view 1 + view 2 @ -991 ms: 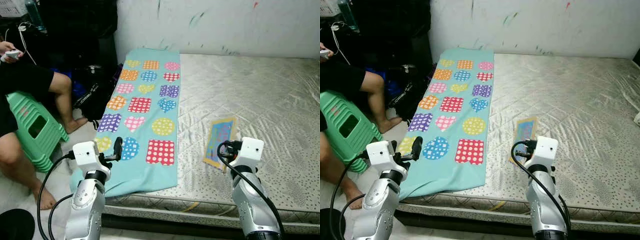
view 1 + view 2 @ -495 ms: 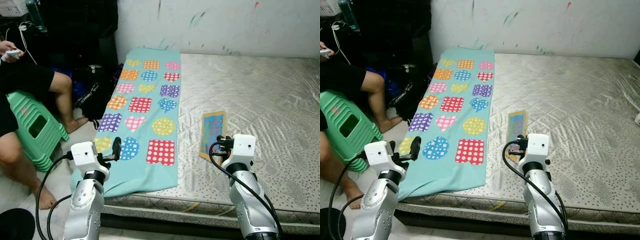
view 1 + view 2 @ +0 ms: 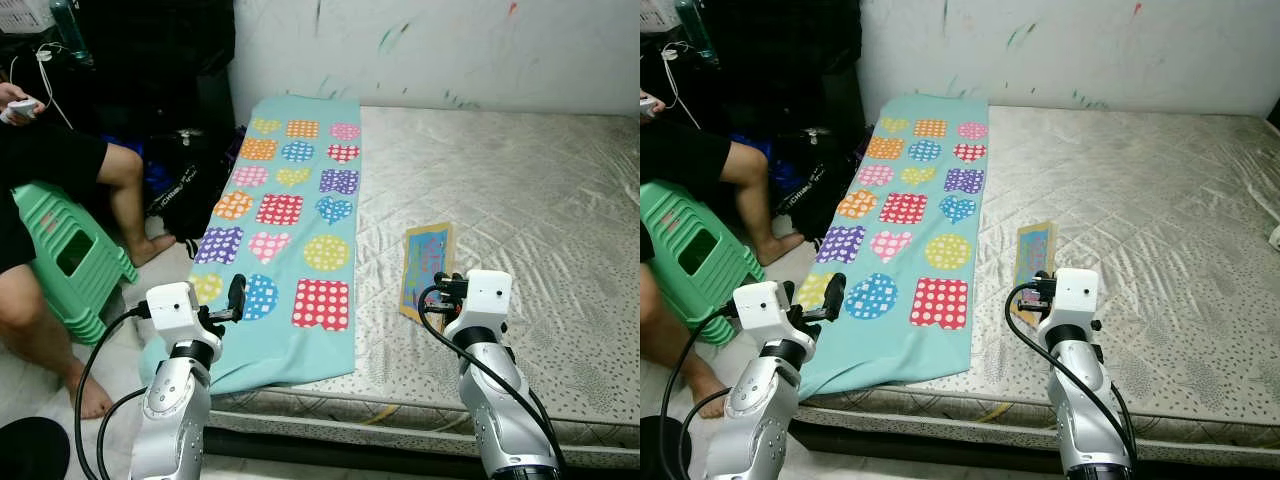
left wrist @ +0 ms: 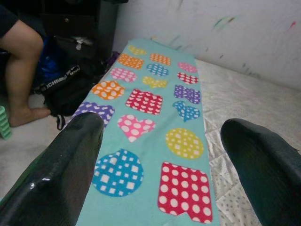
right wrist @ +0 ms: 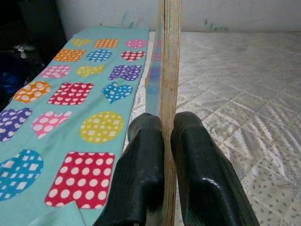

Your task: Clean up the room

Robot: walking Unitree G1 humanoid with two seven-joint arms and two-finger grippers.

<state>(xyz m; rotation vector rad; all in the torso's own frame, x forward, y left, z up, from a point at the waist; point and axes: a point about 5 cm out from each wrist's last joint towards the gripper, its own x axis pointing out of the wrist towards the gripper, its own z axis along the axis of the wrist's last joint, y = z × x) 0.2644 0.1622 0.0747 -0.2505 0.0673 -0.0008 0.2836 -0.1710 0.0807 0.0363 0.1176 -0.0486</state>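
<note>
The right gripper [image 5: 162,136], having swung leftward with the wooden picture board [image 3: 424,268] pinched upright between its fingers, is now steadying over the mattress [image 3: 560,210], lifted for tidying, while the left gripper [image 4: 160,155] is hanging spread beside the patterned mat [image 3: 290,215].

Bystander and background items, left side and rear of frame.

At far left we note a seated person [image 3: 40,190] on a green plastic stool [image 3: 70,255], bare foot on the floor, holding a small white device [image 3: 22,108]. A black bag [image 3: 185,190] lies beside their leg. Across the top, a white wall [image 3: 450,45] carries paint marks.
</note>
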